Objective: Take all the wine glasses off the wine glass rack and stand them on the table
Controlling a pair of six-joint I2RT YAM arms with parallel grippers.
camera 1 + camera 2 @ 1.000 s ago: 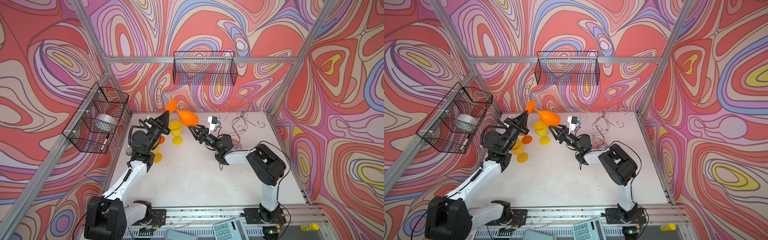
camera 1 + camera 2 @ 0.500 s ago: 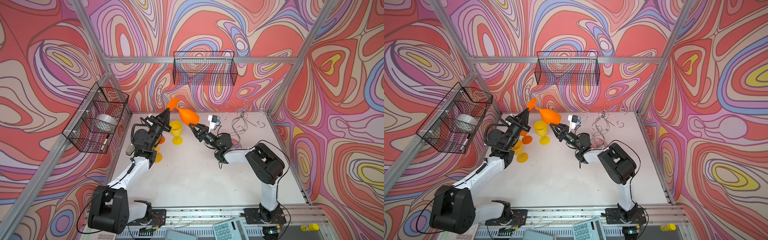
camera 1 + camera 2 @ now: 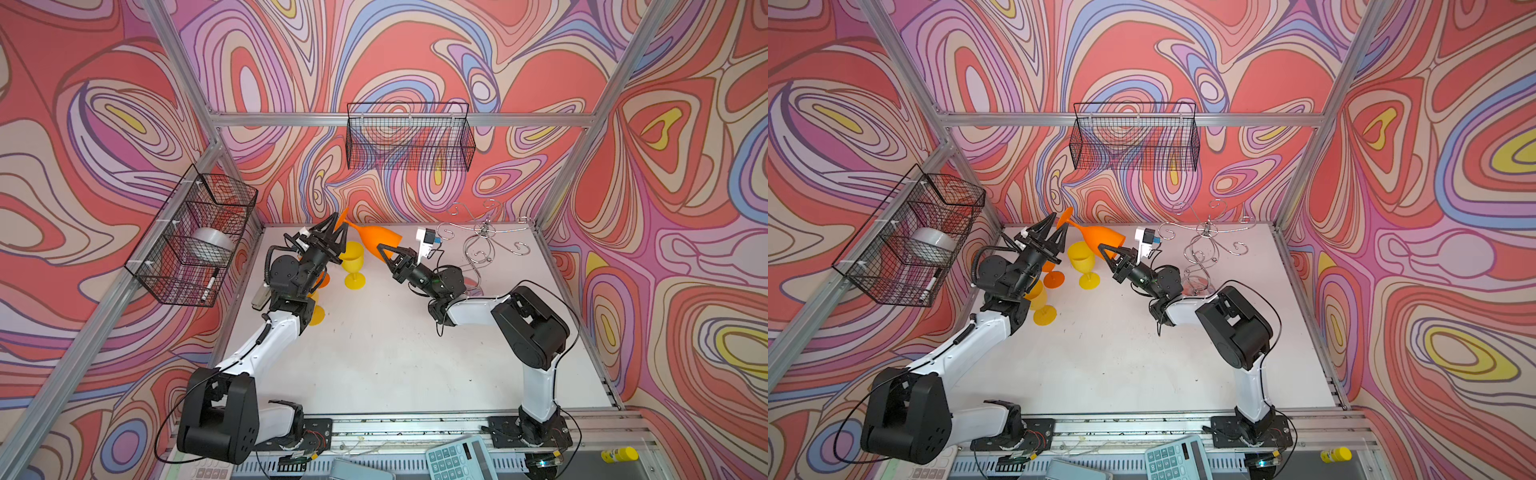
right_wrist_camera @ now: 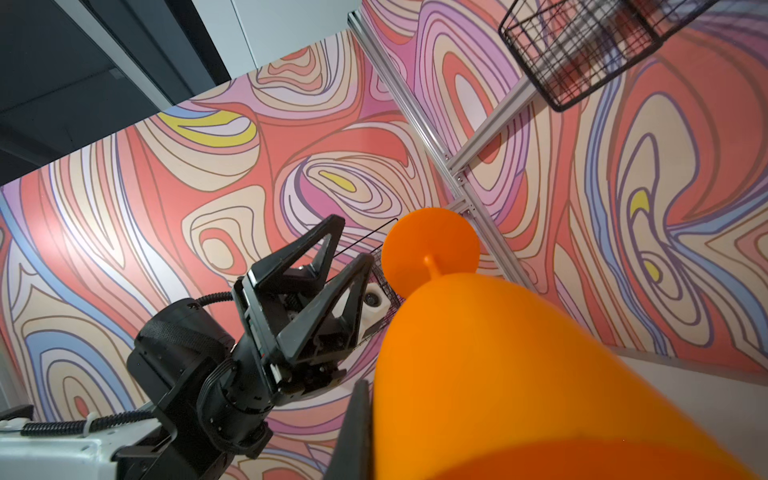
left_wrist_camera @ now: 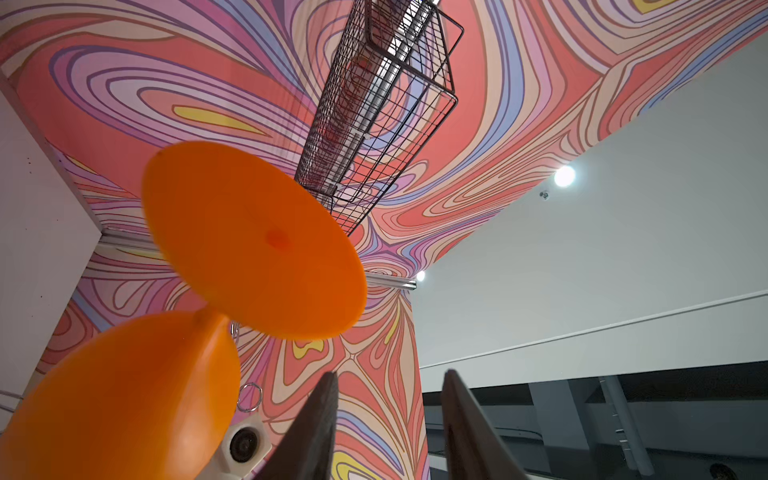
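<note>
An orange wine glass (image 3: pixel 376 239) (image 3: pixel 1100 237) hangs nearly level in the air, well left of the wine glass rack (image 3: pixel 484 232) (image 3: pixel 1206 232), a chrome wire stand at the back right. My right gripper (image 3: pixel 384 249) (image 3: pixel 1105 249) is shut on the rim of the glass's bowl (image 4: pixel 519 374); one finger (image 4: pixel 353 428) presses its side and the other is hidden. My left gripper (image 3: pixel 336 228) (image 3: pixel 1059 226) stands open beside the glass's foot (image 5: pixel 249 237). Nothing lies between its fingers, as the left wrist view shows the left gripper (image 5: pixel 390 374).
A yellow glass (image 3: pixel 352 257) stands upright below the held one. An orange glass (image 3: pixel 1054 278) and an amber one (image 3: pixel 1042 309) stand by my left arm. Black mesh baskets hang on the back wall (image 3: pixel 409 137) and left wall (image 3: pixel 195 241). A calculator (image 3: pixel 457 457) lies at the front.
My left gripper has opened and let go of the glass's foot. My right gripper has shut on the bowl's rim. The glass has barely moved.
</note>
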